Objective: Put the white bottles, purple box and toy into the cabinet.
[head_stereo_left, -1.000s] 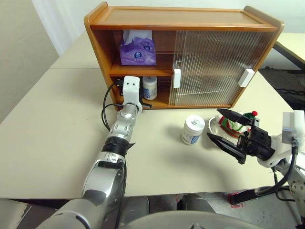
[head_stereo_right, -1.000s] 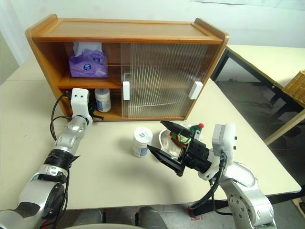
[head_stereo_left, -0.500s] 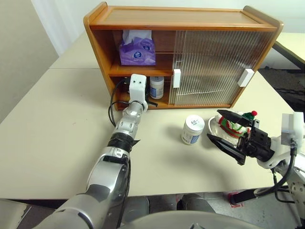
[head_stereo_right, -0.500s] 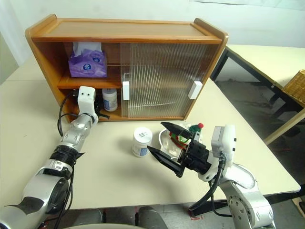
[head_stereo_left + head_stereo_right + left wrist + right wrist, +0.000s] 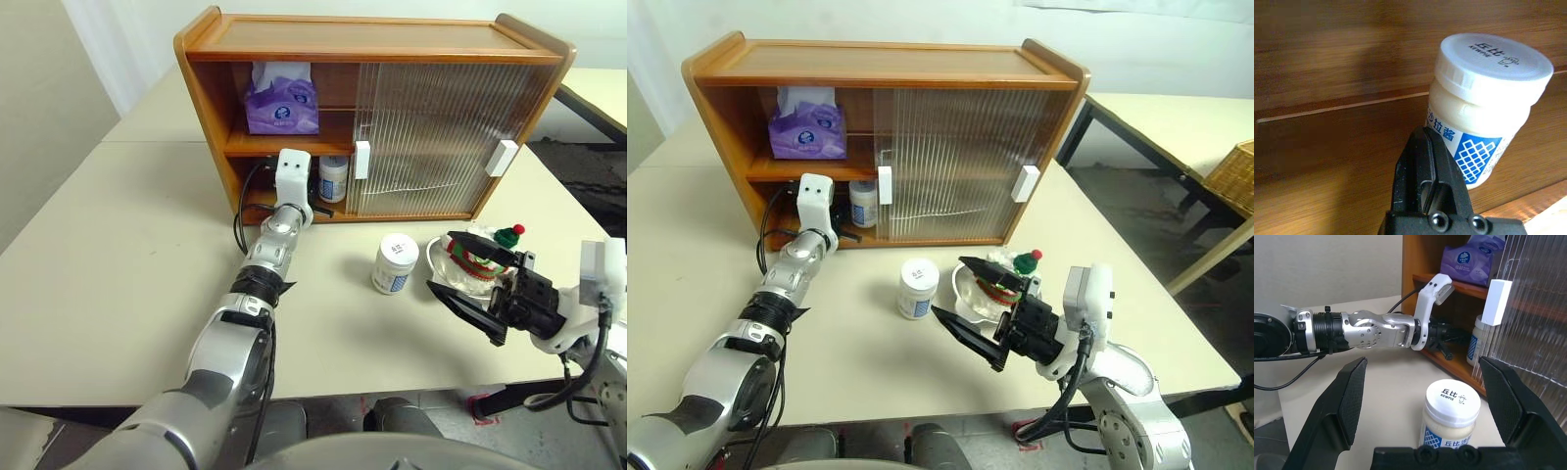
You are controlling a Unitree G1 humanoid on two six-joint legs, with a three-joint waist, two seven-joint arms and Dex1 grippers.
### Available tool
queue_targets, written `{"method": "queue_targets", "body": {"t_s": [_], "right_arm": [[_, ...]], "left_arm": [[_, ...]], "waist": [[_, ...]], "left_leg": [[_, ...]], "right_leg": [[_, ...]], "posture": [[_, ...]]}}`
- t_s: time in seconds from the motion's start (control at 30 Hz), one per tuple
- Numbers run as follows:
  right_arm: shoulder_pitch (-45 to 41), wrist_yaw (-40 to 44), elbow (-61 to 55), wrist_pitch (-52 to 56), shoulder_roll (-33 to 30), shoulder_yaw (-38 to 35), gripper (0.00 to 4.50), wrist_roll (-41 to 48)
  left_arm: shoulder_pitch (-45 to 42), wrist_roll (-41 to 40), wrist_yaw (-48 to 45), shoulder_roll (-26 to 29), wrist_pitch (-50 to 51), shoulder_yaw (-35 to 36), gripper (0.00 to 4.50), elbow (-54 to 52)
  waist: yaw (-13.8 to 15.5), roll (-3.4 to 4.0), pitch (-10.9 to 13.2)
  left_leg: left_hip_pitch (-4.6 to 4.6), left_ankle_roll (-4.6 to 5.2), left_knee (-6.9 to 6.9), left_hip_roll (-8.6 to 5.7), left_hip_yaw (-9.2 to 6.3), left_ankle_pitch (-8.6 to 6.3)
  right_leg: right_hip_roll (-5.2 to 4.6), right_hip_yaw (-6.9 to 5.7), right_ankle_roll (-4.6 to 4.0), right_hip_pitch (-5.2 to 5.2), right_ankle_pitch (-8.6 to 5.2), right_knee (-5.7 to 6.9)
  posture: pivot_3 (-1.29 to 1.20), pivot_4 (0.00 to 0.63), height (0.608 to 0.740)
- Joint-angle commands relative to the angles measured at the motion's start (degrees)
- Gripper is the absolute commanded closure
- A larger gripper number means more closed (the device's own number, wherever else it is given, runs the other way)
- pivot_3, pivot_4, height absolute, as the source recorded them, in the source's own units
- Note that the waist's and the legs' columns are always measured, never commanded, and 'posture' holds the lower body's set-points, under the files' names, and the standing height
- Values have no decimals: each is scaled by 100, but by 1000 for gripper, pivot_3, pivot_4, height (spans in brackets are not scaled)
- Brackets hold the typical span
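**One bottle shelved, one on the counter**

On the lower shelf of the cabinet (image 5: 294, 39), in the open left bay, one white bottle (image 5: 333, 179) stands upright beside the edge of the sliding door (image 5: 441, 137). The left gripper (image 5: 1422, 147) reaches into that bay with its fingers closed together, tips against the bottle's label, holding nothing. Above it, the purple box (image 5: 282, 103) sits on the upper shelf. The second white bottle (image 5: 396, 263) stands on the counter (image 5: 118, 264) in front of the cabinet, and just beside it the toy (image 5: 482, 257) rests in its white dish. The right gripper (image 5: 465, 270) hovers over the dish, fingers spread wide and empty.
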Motion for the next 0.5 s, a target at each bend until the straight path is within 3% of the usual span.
{"method": "queue_targets", "body": {"t_s": [0.03, 0.3, 0.5], "right_arm": [[11, 26, 22, -56, -32, -30, 0, -53], [44, 101, 119, -146, -23, -69, 0, -67], [123, 160, 186, -254, -5, -60, 0, -82]], "left_arm": [[-57, 12, -72, -77, -62, -90, 4478, 127], [234, -10, -6, 109, 88, -17, 4478, -358], [1119, -256, -603, 791, 571, 118, 4478, -1822]], "waist": [[-25, 0, 0], [-83, 0, 0], [-143, 2, -1]], "left_leg": [[0, 0, 0, 0, 0, 0], [-4, 0, -5, 0, 0, 0], [-4, 0, -19, 0, 2, 0]], "right_leg": [[0, 0, 0, 0, 0, 0], [0, 0, -1, -3, -1, -8], [1, -1, -11, -9, -8, -10]], "posture": [[-18, 0, 740], [-23, 0, 740], [-14, 0, 740]]}}
